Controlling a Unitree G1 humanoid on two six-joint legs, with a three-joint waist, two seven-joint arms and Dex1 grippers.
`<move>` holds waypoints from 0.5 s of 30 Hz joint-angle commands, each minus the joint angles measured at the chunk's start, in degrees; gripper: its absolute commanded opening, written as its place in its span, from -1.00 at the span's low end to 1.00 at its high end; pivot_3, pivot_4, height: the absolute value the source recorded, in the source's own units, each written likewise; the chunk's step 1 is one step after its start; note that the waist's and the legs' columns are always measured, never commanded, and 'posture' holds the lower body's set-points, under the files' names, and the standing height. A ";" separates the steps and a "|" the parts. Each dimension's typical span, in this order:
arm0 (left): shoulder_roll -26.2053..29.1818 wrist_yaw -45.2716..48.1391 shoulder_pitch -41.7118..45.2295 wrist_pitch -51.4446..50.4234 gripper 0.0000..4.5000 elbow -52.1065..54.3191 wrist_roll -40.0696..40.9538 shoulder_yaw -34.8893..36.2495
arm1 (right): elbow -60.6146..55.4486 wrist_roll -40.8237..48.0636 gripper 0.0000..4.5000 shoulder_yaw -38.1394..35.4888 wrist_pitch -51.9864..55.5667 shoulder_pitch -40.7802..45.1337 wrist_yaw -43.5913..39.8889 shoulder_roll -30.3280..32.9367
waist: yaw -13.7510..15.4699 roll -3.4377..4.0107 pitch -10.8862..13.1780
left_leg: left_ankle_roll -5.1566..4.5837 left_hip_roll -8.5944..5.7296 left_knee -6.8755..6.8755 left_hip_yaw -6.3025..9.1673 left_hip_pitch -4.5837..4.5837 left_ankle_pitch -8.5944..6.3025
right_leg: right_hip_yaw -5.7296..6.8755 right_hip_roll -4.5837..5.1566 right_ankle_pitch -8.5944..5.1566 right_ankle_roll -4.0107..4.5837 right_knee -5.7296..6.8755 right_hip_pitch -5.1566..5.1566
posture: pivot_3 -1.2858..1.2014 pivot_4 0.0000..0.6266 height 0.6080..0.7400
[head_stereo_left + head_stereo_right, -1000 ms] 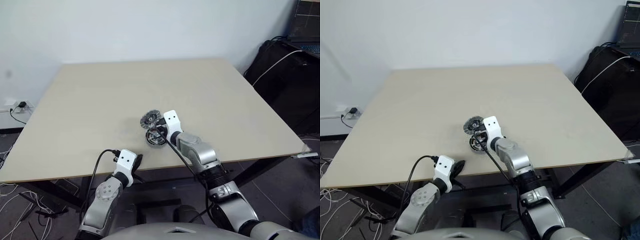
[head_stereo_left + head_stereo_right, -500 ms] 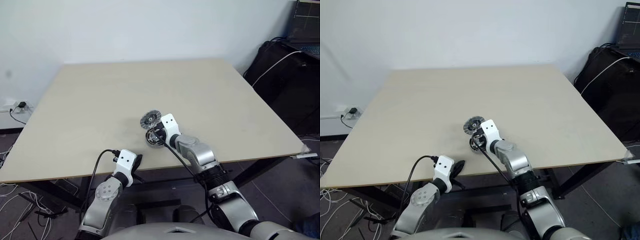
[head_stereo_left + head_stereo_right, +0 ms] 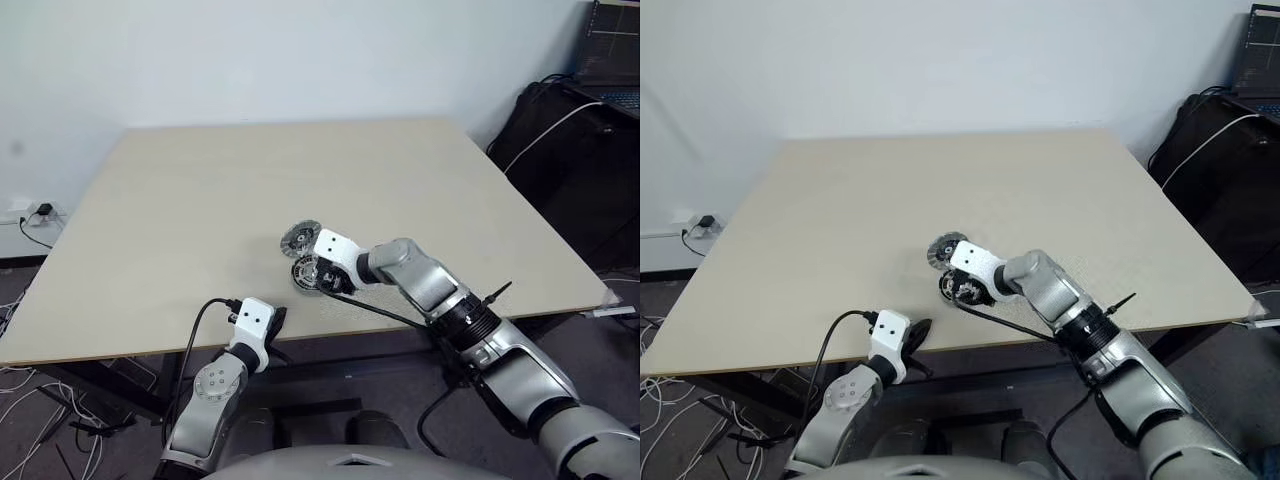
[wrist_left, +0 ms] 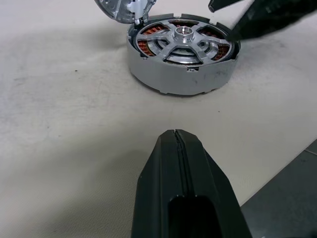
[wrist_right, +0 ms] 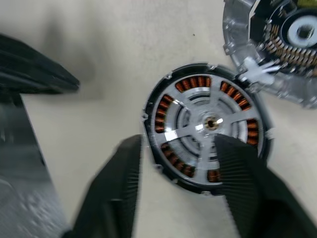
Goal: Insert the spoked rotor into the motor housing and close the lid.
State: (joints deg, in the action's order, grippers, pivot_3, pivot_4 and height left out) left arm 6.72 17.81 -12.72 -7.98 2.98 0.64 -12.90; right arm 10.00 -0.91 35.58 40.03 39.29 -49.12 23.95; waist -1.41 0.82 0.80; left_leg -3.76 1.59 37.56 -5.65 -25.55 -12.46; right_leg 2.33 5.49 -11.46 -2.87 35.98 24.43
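While the left tool [image 4: 177, 144] rests at the near edge of the pale beige surface [image 3: 200, 200] with its two black fingers pressed together and nothing between them, we see the right tool [image 5: 176, 163] poised over the motor housing [image 5: 208, 126], its ribbed fingers [image 5: 121, 173] spread apart. One finger stands just outside the housing's rim and the other lies across its face; we cannot tell whether either finger touches the metal.

We find the motor housing [image 4: 181, 54] standing flat on the surface near its front edge, ahead of the left tool. Its grey wall carries small notches along the top, and orange-brown windings show through the openings. The spoked rotor [image 4: 182, 38] sits inside the housing, its silver spokes running from a bright centre hub to the rim, level with the top of the wall.

We see the lid [image 3: 298, 238] lying just beyond the housing, at its rim, with the finely ribbed face and dark hub turned up; from the head views we cannot tell whether the two parts touch. In the right wrist view the lid [image 5: 277, 39] shows a toothed inner ring and a pale centre.

We can read no brand, label or writing on any part.
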 commanded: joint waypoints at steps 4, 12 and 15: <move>-0.53 -0.68 0.18 2.02 -1.00 1.21 0.39 0.19 | 4.05 -5.95 0.13 4.51 -6.31 4.85 -6.61 1.14 | 0.38 -0.04 0.00 | 0.00 0.00 0.04 0.00 -0.01 0.00 | 0.00 0.00 0.00 0.00 0.00 -0.01 | 0.03 -1.00 1.00; -0.65 -1.15 -0.46 4.94 -1.00 1.11 0.47 0.24 | 7.77 -9.33 0.13 5.62 -8.73 4.84 -9.63 -0.14 | 0.70 -0.04 0.00 | 0.00 0.00 0.04 0.00 -0.01 0.00 | 0.00 0.00 0.01 0.01 0.02 -0.01 | 0.03 -1.00 1.00; -0.67 -1.02 -0.52 6.08 -1.00 1.06 0.55 0.05 | 8.63 -10.31 0.13 5.73 -9.02 4.49 -9.99 -0.71 | 0.73 -0.03 0.00 | 0.00 0.01 0.04 0.00 -0.01 0.00 | 0.00 0.00 0.01 0.01 0.03 0.00 | 0.03 -1.00 1.00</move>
State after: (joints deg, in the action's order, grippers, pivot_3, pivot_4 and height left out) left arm 6.57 16.72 -13.54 -3.93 2.97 0.66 -12.85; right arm 18.49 -10.44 41.94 31.77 42.72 -58.78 23.57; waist -0.68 0.79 0.80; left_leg -3.76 1.59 37.60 -5.65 -25.56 -12.46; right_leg 2.33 5.49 -11.44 -2.86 36.02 24.43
